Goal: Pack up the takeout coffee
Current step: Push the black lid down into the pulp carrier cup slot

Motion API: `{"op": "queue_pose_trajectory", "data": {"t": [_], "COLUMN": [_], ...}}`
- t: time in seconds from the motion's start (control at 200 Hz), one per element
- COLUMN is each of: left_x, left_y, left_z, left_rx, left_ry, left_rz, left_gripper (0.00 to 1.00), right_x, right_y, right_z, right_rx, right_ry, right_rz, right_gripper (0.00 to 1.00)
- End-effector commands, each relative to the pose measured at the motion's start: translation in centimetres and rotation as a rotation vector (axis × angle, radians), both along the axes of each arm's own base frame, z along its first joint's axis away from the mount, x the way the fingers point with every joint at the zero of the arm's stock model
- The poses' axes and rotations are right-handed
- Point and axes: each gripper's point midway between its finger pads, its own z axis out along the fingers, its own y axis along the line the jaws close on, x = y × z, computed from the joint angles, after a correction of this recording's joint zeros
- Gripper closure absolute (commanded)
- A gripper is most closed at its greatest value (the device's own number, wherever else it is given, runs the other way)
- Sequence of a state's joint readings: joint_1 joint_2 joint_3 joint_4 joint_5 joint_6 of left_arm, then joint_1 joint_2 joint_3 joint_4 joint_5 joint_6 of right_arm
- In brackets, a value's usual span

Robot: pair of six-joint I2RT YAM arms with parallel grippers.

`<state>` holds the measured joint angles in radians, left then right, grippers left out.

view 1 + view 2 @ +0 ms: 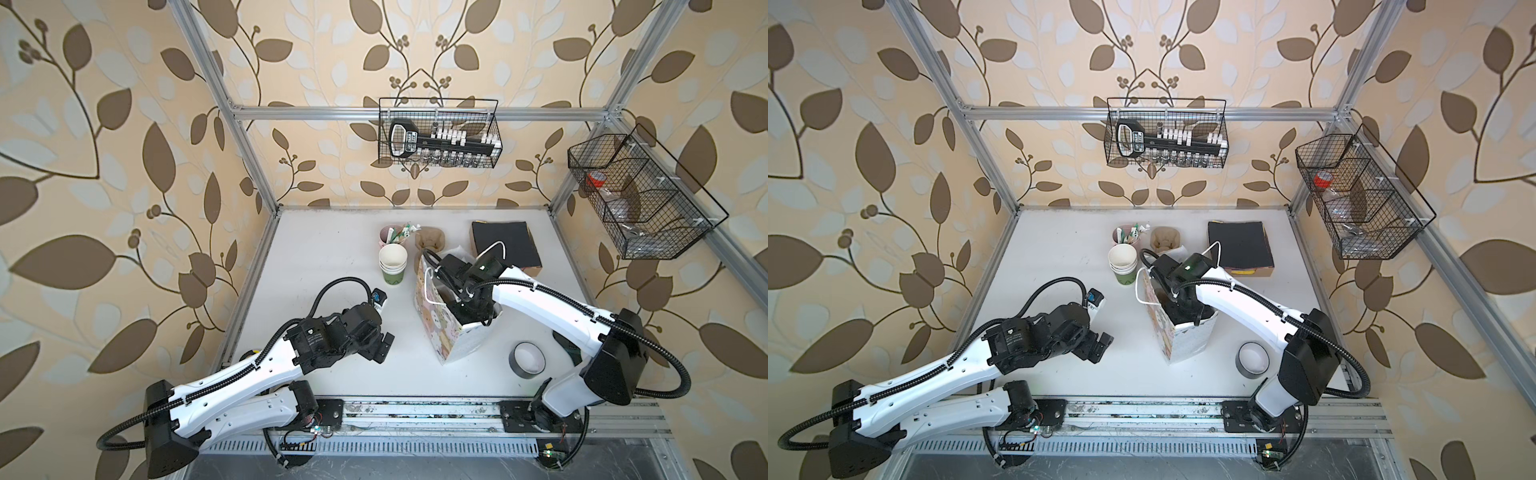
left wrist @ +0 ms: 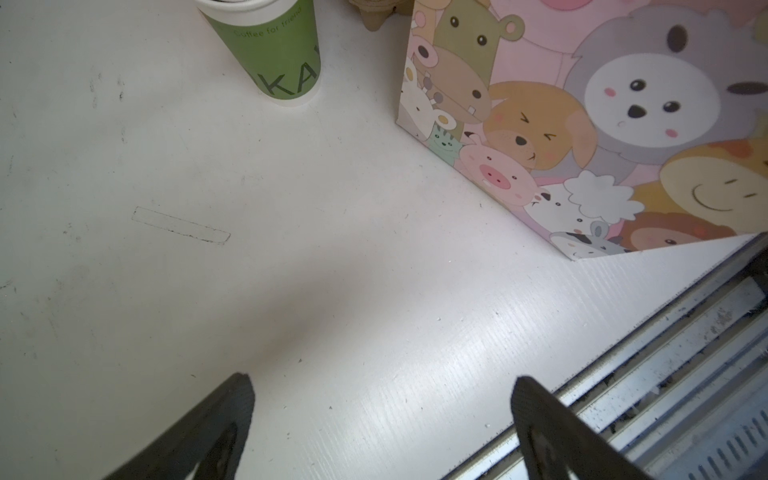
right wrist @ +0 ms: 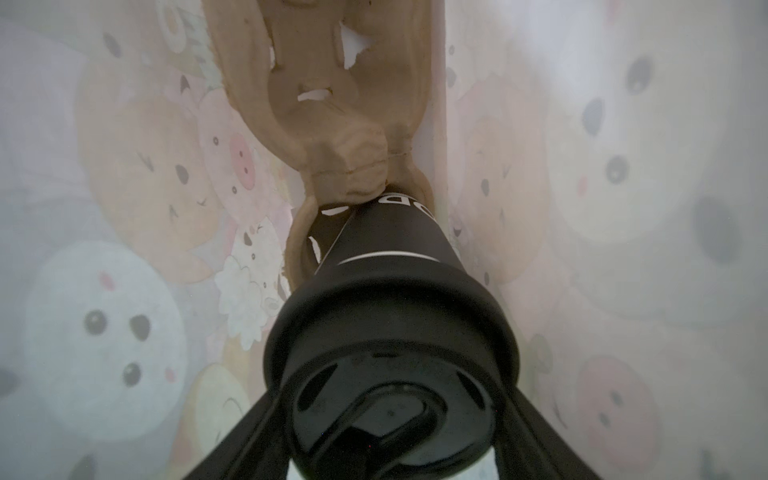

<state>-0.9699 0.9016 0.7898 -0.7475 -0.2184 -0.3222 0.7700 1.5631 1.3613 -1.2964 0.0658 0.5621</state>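
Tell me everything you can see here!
takeout coffee: one, black, inside gift bag
gift bag: one, pastel animals, table middle
pulp carriers: two, brown, one inside bag, one behind it
paper cups: one stack, white-green, left of bag
pink cup: one, behind the stack
tape roll: one, grey, front right
flat box: one, black-topped, back right
wire baskets: two, black, on frame
left gripper: open, empty, above table
right gripper: gripping the coffee inside bag
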Motion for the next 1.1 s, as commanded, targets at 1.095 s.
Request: {"op": "queue_pose_trajectory", "data": {"t": [1.095], "left_x": [0.3], "left_y": [0.0], "left_z": [1.6], "left_rx": [-0.032], "left_ry": [-0.033], "left_rz": [0.022], "left_gripper": [0.01], "right_x": [-1.4], "right_y": [-0.2], "right_z": [-5.6], "right_rx": [-0.043], "right_ry": [0.081], "right_rz": [0.007], "right_gripper": [0.32]}}
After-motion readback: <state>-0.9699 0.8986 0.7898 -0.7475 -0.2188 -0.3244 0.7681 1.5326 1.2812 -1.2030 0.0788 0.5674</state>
